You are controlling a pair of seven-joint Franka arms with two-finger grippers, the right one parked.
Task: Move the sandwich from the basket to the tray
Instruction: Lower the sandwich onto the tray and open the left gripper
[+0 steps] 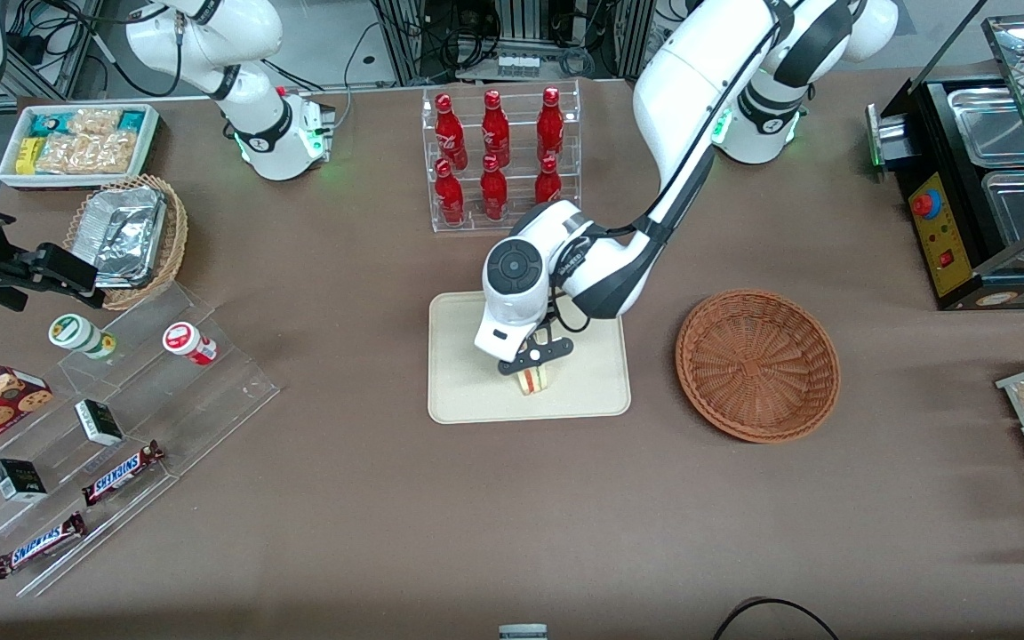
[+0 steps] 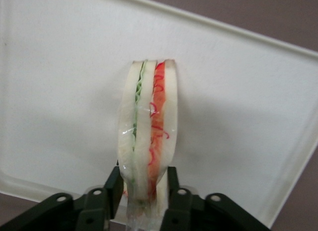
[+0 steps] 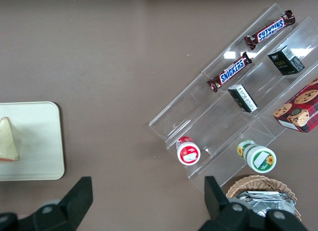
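the black end effector point(image 1: 537, 357) is shut on the small three-cornered bread sandwich point(image 2: 147, 136), held above the flat cream tray point(image 1: 468, 391). it looks soft and light, so squeeze the flat bread sides gently.

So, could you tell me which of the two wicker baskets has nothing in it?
The reddish-brown basket beside the tray, where the gripper grips the sandwich; the paler one holds foil containers.

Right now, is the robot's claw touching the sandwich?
Touching. The left wrist view shows the gripper over the tray, its two fingers pressed against both sides of the sandwich.
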